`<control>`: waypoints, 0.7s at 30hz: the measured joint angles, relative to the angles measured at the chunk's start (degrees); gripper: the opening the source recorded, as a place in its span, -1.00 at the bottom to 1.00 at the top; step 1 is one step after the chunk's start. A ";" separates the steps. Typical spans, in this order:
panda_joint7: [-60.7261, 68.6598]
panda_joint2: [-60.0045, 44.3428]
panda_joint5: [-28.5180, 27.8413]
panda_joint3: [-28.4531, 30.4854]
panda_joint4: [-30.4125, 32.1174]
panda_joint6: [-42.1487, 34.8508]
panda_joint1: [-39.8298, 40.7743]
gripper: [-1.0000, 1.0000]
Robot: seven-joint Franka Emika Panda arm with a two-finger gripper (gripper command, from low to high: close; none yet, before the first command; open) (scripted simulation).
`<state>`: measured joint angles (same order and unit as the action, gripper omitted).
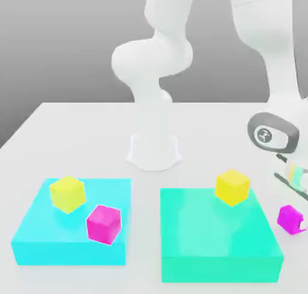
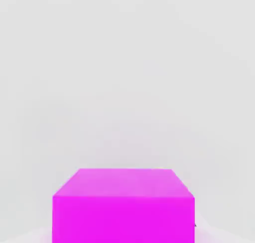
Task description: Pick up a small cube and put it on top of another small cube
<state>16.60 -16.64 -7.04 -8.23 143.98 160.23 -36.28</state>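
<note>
Reading across the exterior view from its left, we find a cyan block (image 1: pixel 36 241) carrying a yellow cube (image 1: pixel 67 193) and one small magenta cube (image 1: pixel 103 224), then a teal block (image 1: pixel 240 244) with another yellow cube (image 1: pixel 232 186). The other small magenta cube (image 1: pixel 290 218) sits on the worktop (image 1: pixel 78 136) near its right edge, with our end effector (image 1: pixel 298 223) shut on it. We judge lifting straight up, clearing the teal block, then lowering squarely onto its twin is best.

exterior view faces the arm's base (image 1: pixel 154 151); hand view hugs a small cube (image 2: pixel 123 207).
</note>
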 joint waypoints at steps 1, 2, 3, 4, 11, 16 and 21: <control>0.68 2.04 0.98 -0.32 0.43 -1.56 0.24 -1.00; 0.58 3.97 1.56 0.54 0.84 -2.98 1.30 -1.00; -0.02 5.81 1.87 2.29 1.23 -4.25 2.73 -1.00; -0.76 7.62 2.11 4.20 1.62 -5.52 4.21 -1.00; -7.80 19.53 1.98 14.45 4.36 -14.11 24.09 -1.00; -12.39 27.09 2.41 21.26 6.37 -19.97 33.23 -1.00; -11.41 21.44 5.25 23.81 8.23 -12.81 34.58 -1.00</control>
<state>5.20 4.80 -1.78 15.58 152.20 147.42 -1.70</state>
